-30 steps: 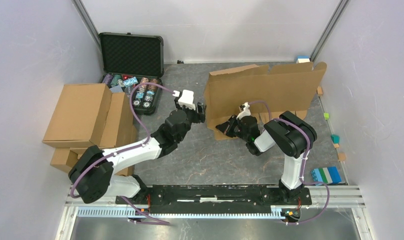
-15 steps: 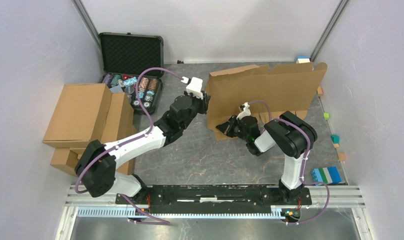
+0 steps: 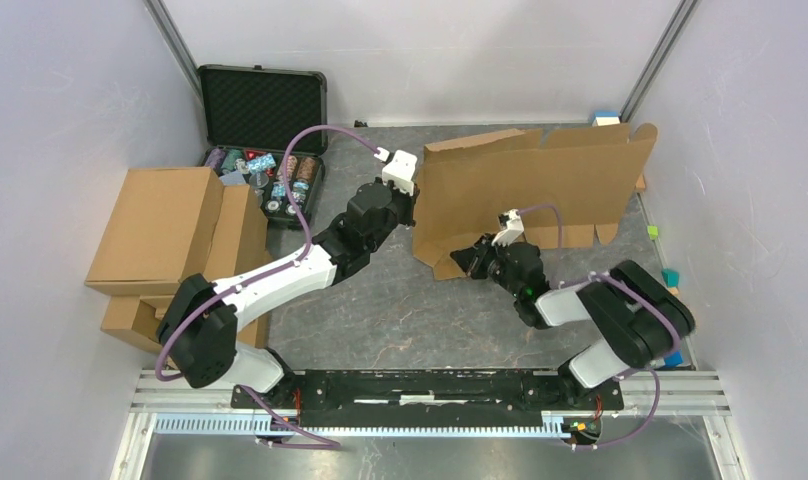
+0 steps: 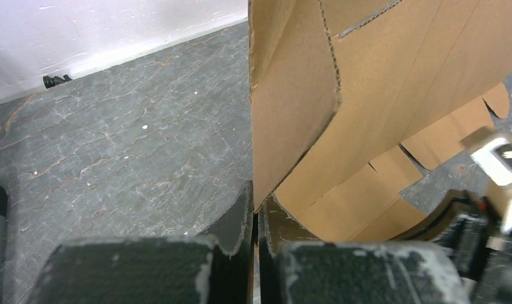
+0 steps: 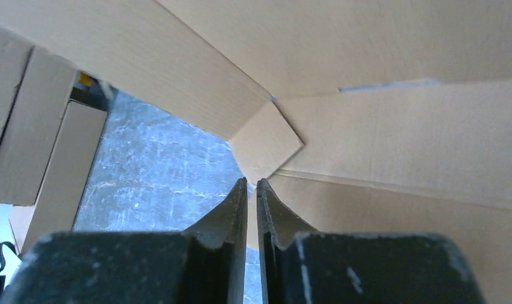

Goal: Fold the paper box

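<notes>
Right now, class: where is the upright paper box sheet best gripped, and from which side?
I would pinch the paper box at its bare left vertical edge, coming in from the left with one finger either side of the panel. The sheet stands on edge and is thin, so its faces give nothing to clamp; the left gripper pinches there, shut.
</notes>
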`<action>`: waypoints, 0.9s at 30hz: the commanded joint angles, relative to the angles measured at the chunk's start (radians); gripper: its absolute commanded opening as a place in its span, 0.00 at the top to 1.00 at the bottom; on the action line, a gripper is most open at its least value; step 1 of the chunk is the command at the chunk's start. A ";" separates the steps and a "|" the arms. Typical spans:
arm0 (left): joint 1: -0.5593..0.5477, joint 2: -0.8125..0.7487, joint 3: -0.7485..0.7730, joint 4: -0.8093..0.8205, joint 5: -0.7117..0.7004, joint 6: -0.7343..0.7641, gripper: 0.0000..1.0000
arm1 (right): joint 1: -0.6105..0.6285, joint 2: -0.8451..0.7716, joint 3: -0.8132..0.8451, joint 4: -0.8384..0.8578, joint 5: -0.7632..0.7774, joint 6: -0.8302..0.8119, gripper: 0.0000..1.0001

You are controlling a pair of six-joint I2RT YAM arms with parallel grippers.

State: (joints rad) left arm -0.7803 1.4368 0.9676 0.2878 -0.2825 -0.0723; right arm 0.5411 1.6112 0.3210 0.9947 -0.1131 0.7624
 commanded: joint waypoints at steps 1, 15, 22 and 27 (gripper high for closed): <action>-0.002 -0.035 0.011 -0.018 0.012 0.055 0.98 | -0.008 -0.198 -0.047 -0.083 0.063 -0.155 0.81; -0.005 -0.063 -0.032 0.004 0.011 0.103 0.98 | -0.478 -0.803 0.122 -0.722 0.116 -0.417 0.41; -0.005 -0.140 -0.084 -0.019 -0.054 0.157 0.98 | -0.759 -0.666 0.201 -0.622 -0.089 -0.281 0.27; -0.004 -0.225 -0.188 0.028 -0.151 0.239 0.98 | -0.778 -0.628 0.176 -0.429 -0.252 -0.324 0.16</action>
State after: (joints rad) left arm -0.7822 1.2907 0.8501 0.2710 -0.3332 0.0460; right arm -0.2363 0.9825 0.4786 0.3904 -0.1944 0.4488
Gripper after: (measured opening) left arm 0.044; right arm 0.803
